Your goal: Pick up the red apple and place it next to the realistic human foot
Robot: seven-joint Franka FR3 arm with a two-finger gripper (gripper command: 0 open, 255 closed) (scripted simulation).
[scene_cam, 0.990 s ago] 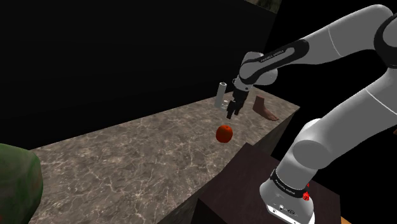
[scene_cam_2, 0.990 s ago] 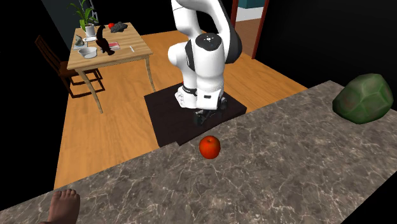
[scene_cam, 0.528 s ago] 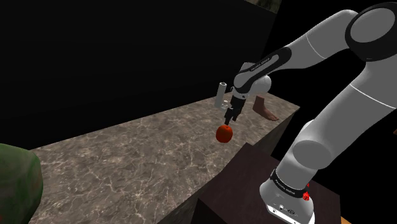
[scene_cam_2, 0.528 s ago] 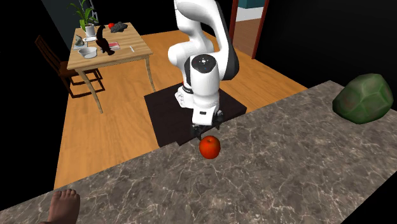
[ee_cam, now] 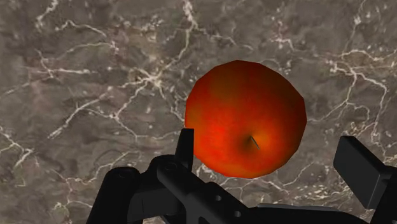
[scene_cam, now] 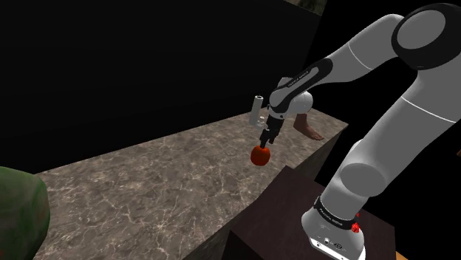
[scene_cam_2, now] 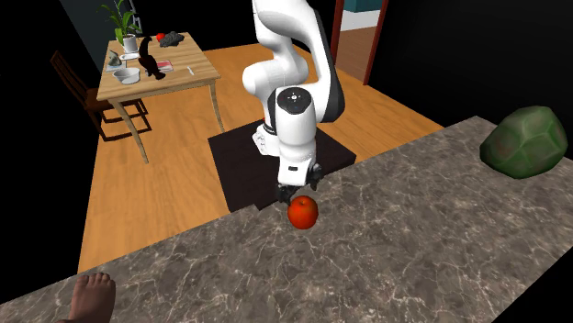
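The grey veined marble counter [scene_cam: 148, 185] runs from the shoulder view's lower left up to its right of centre. The white Franka arm [scene_cam: 414, 96] arches over it from the dark stand [scene_cam: 281, 214] at the lower right. A mottled green boulder-like lump [scene_cam_2: 525, 139] sits at the second exterior view's right edge, well clear of the work. The bare human foot [scene_cam_2: 90, 295] lies at that view's lower left corner, well apart from the red apple [scene_cam_2: 302, 211], which rests on the counter just below the frame's centre, near the counter's edge by the stand. The apple has not budged over the last second, but the arm has: its black gripper [scene_cam: 266, 142] hung above the fruit a second ago, dropped most of the way, and has now settled a touch lower, right on top of it. Through the wrist camera the apple [ee_cam: 245, 118] sits between the two fingers [ee_cam: 356, 162], which are spread wide; one brushes its side, the other stands clear of it, so nothing is gripped yet. To my eye the descent is about finished and squeezing shut comes next, with the whole carry toward the foot left to do.
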